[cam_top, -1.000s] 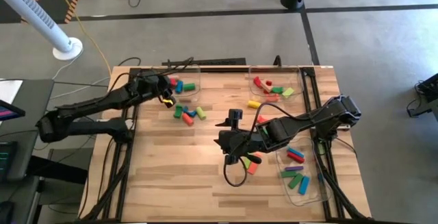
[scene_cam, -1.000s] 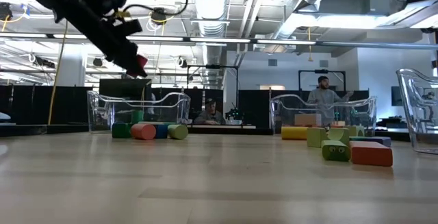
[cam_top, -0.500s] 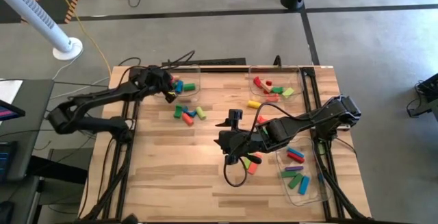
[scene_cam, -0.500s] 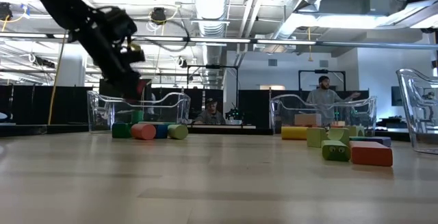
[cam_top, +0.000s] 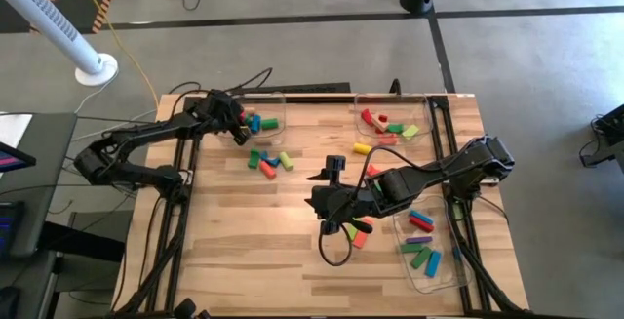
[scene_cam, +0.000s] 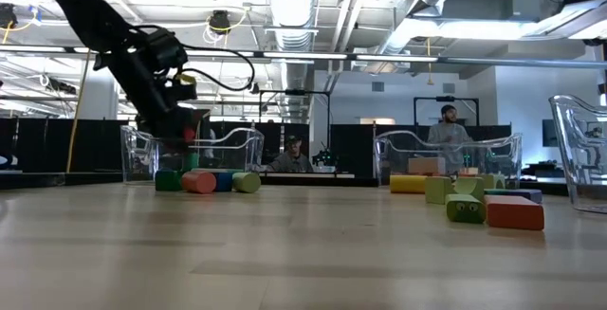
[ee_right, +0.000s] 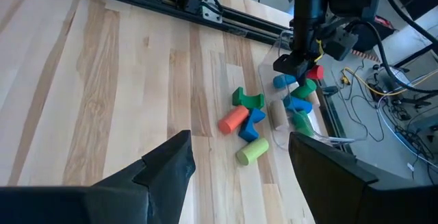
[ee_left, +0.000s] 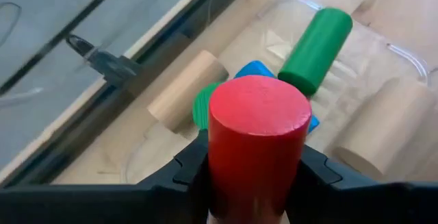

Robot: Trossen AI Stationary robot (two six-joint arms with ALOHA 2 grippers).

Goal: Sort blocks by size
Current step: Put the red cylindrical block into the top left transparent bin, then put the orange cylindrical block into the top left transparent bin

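We hold a red cylinder [ee_left: 259,142] upright between the fingers of the left gripper [cam_top: 237,127], clamped on its sides, so its round end faces the wrist camera. The gripper sits over the clear tray [cam_top: 276,98] at the upper left of the high view. We judge this a drop-off pose: the piece hangs above the tray's contents, a long green cylinder [ee_left: 315,48], a tan cylinder [ee_left: 186,89] and a blue piece [ee_left: 254,68] partly hidden behind the red one, rather than touching them.

The right gripper [cam_top: 336,223] hovers at the lower centre of the high view, its fingers spread wide and holding nothing, near a few loose blocks [cam_top: 357,233] on the table [cam_top: 253,241]. We read this as waiting its turn.

A loose cluster [cam_top: 267,159] of unsorted pieces lies on the table just below the left tray. The tray [cam_top: 426,99] at upper right and the tray [cam_top: 454,278] at lower right each hold several coloured pieces, which suggests one bin per size class.

Labels or writing: we find none legible on the blocks, trays or arms.
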